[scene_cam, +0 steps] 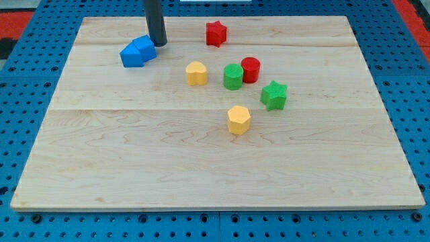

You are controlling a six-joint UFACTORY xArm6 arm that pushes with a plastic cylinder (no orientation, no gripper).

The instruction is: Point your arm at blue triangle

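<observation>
You see my tip [160, 44] just beside the blue cube [138, 52]; the rod's top is cut off, no hand to judge.

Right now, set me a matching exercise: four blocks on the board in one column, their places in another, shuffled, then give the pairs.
Column one:
1. blue block
2. red star
3. green star
4. yellow hexagon

Column two:
A. nearest the view's bottom
B. nearest the view's top
C. farthest to the view's right
D. right beside my tip, on its left in the view

Pairs: 1-D, 2-B, 3-C, 4-A.
</observation>
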